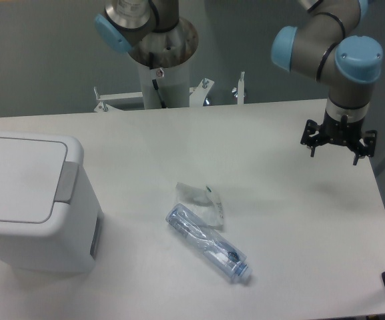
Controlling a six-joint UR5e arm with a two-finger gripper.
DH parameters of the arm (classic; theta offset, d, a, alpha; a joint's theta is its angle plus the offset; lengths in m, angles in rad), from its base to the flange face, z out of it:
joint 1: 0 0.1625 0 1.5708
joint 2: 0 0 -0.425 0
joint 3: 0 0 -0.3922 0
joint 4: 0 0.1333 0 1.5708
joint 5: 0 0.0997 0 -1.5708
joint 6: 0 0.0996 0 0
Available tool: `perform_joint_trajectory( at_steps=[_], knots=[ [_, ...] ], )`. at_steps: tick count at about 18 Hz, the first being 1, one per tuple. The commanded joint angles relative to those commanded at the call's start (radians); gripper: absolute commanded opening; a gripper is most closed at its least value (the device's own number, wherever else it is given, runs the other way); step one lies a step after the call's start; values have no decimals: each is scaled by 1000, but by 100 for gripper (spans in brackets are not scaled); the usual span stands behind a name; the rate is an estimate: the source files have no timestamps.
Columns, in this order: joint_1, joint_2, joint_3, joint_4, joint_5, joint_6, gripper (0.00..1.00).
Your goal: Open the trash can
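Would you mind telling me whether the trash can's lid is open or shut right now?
Shut. The flat lid lies level on the trash can, its grey tab sitting along the rim.

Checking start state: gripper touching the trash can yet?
Apart. The fixed camera shows the gripper above the table's right side, the trash can at the far left, with bare table and a bottle between.

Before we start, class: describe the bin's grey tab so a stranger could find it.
Look at the table's left edge, where the white trash can stands. On its right rim sits the grey tab, the upper grey patch on the white bin.
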Motion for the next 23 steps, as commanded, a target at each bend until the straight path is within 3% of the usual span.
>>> perform_joint_trajectory(
  at_steps=[12,16,18,23],
  knots=[
    [-11,3,-2,3,-6,3,100],
    [-11,2,-34,23,-24,-2,100],
    [-11,2,-40,49,-76,-61,100],
    [-15,3,-40,49,-178,-267,100]
  ],
)
